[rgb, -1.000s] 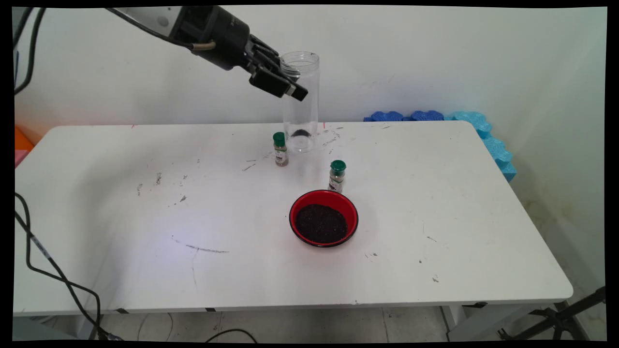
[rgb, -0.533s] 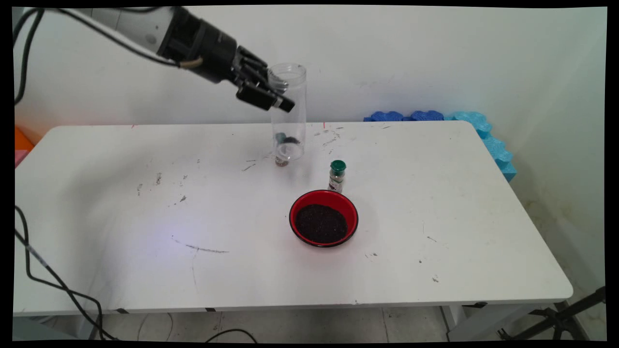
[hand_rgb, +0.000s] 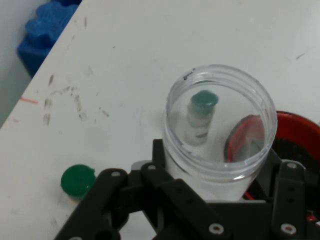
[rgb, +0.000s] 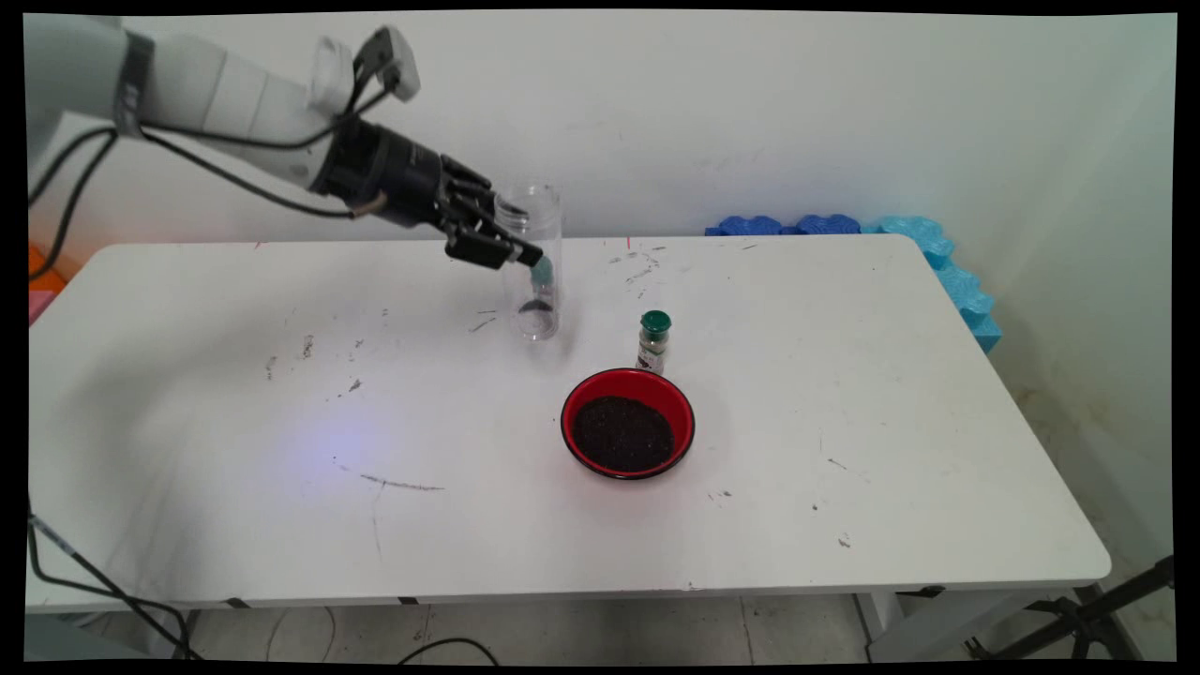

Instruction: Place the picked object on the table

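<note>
Pincer (rgb: 511, 246) clamped on a clear plastic jar (rgb: 533, 272) near its open rim, jar upright above the far middle of the white tabletop (rgb: 281, 450), seemingly just off the surface. Green-capped spice bottle (rgb: 542, 274) behind it, seen through the clear wall. Second green-capped bottle (rgb: 653, 341) to the right, just beyond a red bowl (rgb: 627, 424) of dark grains
</note>
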`<state>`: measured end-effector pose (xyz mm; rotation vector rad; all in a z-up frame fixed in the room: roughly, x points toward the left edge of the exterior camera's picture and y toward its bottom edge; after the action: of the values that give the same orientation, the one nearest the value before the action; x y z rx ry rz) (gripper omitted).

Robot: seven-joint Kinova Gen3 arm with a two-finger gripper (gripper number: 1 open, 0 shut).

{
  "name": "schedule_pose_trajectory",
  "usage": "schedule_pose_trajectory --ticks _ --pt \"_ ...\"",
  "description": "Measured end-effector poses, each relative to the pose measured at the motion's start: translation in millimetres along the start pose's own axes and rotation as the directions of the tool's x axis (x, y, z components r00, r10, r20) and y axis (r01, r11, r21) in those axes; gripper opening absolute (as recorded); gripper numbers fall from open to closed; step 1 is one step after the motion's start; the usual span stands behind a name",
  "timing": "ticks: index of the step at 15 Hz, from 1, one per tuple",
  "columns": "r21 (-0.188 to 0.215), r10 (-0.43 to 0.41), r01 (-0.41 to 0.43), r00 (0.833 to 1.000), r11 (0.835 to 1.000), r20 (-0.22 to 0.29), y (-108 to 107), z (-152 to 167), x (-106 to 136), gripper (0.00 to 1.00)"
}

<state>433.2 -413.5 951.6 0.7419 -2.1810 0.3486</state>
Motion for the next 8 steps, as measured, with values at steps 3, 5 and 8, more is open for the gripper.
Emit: schedule_pose_trajectory --ticks 3,5,8 --pt "0.011 -0.025 0.025 1.000 1.000 0.001 -3 18 -20 0.00" --pt "0.014 -0.042 0.042 0.999 0.999 -0.001 -4 29 -31 0.00" --pt "0.019 -0.067 0.067 0.998 0.998 -0.004 -6 45 -45 0.00"
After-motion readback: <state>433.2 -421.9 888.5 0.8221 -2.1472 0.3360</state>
